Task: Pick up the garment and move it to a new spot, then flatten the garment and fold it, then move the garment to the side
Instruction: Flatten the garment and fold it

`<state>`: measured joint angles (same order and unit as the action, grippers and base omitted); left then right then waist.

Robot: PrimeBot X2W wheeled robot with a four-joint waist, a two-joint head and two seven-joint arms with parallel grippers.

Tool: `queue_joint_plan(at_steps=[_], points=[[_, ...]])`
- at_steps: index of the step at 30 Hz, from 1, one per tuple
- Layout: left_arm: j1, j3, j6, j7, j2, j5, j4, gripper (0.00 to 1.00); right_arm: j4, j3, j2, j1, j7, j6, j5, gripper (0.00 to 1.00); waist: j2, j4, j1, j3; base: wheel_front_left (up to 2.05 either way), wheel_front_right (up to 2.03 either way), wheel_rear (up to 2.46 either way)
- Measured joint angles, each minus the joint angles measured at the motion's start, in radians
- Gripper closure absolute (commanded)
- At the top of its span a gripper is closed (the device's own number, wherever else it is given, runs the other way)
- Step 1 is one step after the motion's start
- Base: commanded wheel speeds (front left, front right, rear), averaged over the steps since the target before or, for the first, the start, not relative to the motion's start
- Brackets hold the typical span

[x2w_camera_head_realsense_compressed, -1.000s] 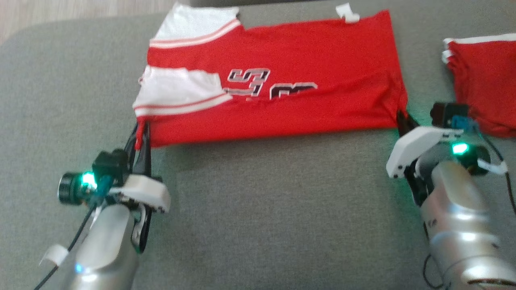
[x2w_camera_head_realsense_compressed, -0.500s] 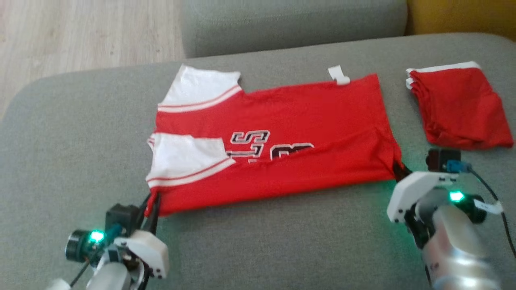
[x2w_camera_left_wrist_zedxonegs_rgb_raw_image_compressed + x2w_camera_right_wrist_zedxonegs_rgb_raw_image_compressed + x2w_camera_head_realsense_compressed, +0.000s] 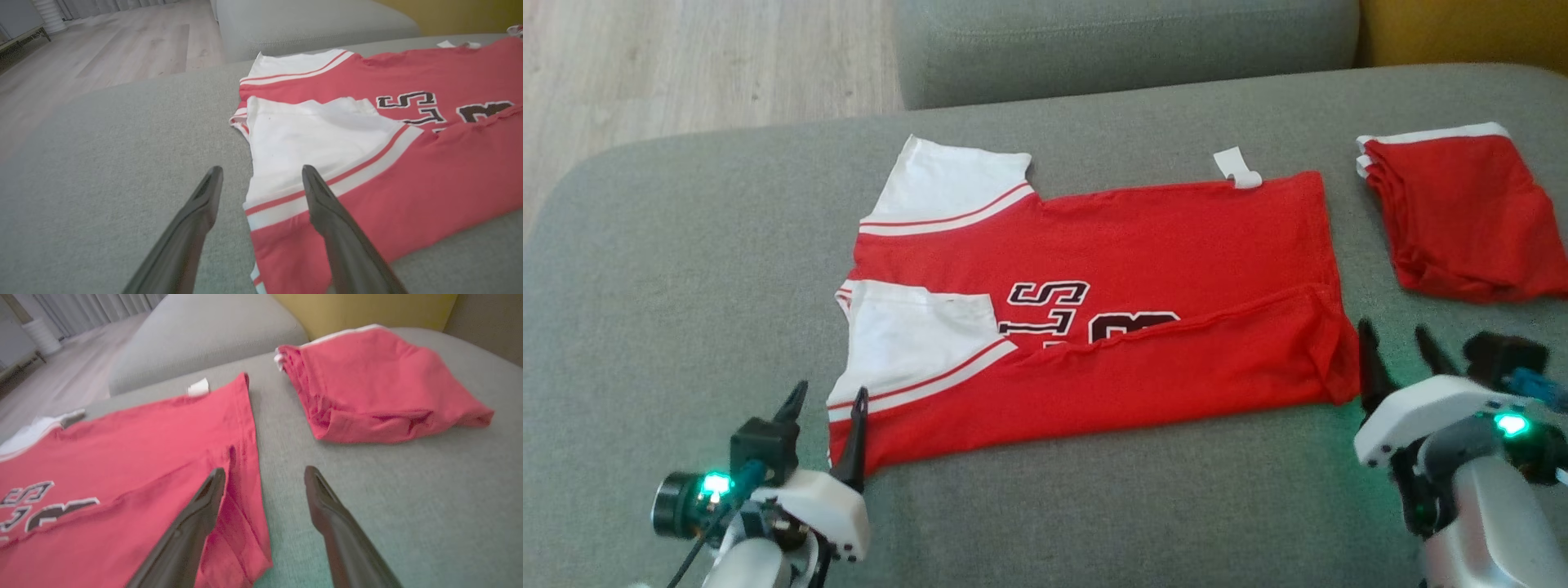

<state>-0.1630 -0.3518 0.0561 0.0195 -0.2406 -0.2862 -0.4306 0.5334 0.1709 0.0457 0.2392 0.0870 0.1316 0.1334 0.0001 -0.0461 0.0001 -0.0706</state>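
A red garment (image 3: 1094, 310) with white sleeves and black lettering lies spread on the grey sofa seat (image 3: 670, 261), its near edge folded up over the lettering. My left gripper (image 3: 830, 394) stands open at the garment's near left corner, one finger over the cloth, holding nothing. In the left wrist view the left gripper (image 3: 262, 169) straddles the white sleeve edge of the garment (image 3: 367, 134). My right gripper (image 3: 1392, 333) is open just off the near right corner. The right wrist view shows the right gripper (image 3: 264, 470) open at the hem of the garment (image 3: 143, 445).
A second red garment, folded (image 3: 1462, 220) (image 3: 367, 388), lies on the seat to the right. The sofa's grey back cushion (image 3: 1127, 41) runs along the far side, with a yellow cushion (image 3: 1462, 33) at the far right. Wooden floor (image 3: 686, 65) lies beyond the left edge.
Both grippers were shut on the garment's near corners and have let go and opened. The head camera has also tilted, so the whole scene sits lower in the picture.
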Motion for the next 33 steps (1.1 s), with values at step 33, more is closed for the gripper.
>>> queue_joint_plan(at_steps=[33], points=[[-0.681, -0.037, -0.181, -0.179, -0.174, -0.035, -0.236, 0.00, -0.260, -0.264, 0.001, 0.084, -0.338, 0.000, 0.261, 0.00, -0.0001, -0.193, 0.0001, -0.325, 0.00, 0.00, 0.00]])
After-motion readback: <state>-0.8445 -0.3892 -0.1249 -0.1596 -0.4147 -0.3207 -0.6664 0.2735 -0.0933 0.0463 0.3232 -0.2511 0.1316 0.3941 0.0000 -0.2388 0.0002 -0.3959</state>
